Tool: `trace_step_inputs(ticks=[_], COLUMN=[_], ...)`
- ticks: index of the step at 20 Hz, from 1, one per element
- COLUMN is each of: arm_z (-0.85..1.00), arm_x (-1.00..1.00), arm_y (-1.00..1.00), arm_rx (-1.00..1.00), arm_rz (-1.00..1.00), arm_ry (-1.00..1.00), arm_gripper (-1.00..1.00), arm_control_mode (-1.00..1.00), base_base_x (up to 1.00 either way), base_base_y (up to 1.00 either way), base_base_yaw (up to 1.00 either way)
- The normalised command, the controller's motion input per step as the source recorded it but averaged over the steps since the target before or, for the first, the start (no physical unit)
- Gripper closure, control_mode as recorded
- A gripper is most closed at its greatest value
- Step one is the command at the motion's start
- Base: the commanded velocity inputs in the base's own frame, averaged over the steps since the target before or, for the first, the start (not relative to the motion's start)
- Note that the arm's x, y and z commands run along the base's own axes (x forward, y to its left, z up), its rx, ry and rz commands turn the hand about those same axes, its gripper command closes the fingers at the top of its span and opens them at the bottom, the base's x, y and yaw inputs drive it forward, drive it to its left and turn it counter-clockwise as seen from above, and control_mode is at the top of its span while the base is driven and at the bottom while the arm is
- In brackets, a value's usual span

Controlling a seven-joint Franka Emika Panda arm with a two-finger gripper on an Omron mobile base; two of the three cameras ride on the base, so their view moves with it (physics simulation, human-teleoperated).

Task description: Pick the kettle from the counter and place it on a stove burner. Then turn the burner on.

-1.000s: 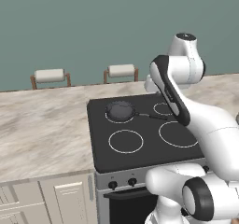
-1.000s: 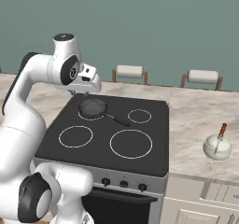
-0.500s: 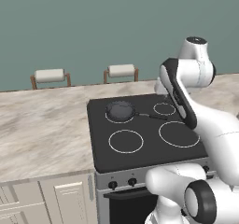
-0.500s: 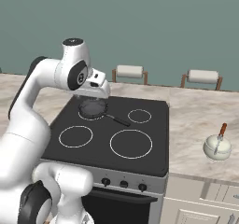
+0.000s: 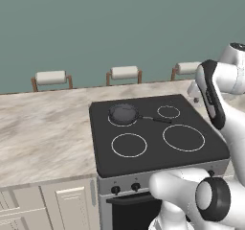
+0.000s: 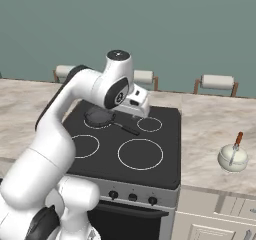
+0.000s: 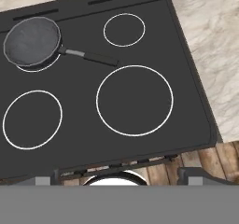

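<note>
Kettle (image 6: 233, 157): cream-white, upright on the marbled tabletop (image 6: 215, 119), well right of the black cooktop (image 6: 165, 149), untouched. Stove burner (image 6: 140, 153): large white circle at front right of the glass, bare. Frying pan (image 6: 99, 116): on the rear left ring, handle pointing toward the centre. Hand (image 6: 136, 101): raised above the cooktop's rear; open.

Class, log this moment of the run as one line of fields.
kettle: upright on counter, right of cooktop, ungrasped | large burner: bare | frying pan: on rear-left ring | tool: above cooktop, holding nothing visible | phase: before pickup
</note>
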Motion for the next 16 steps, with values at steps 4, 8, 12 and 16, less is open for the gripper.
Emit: trace_step_inputs(ticks=[4, 8, 12, 16], arm_z=[-0.08, -0.12, -0.2, -0.28], arm_x=[-0.08, -0.14, -0.11, -0.09], arm_y=[-0.99, -0.99, -0.97, -0.86], arm_rx=[0.03, 0.01, 0.0, 0.0], arm_rz=[-0.06, -0.02, -0.02, -0.04], arm_ry=[0.0, 0.0, 0.0, 0.0], arm_gripper=[-1.0, -1.0, -1.0, -1.0], arm_control_mode=[-1.0, -1.0, -1.0, -1.0], base_base_x=[0.0, 0.0, 0.0, 0.0], base_base_y=[0.0, 0.0, 0.0, 0.0], base_base_yaw=[0.0, 0.0, 0.0, 0.0])
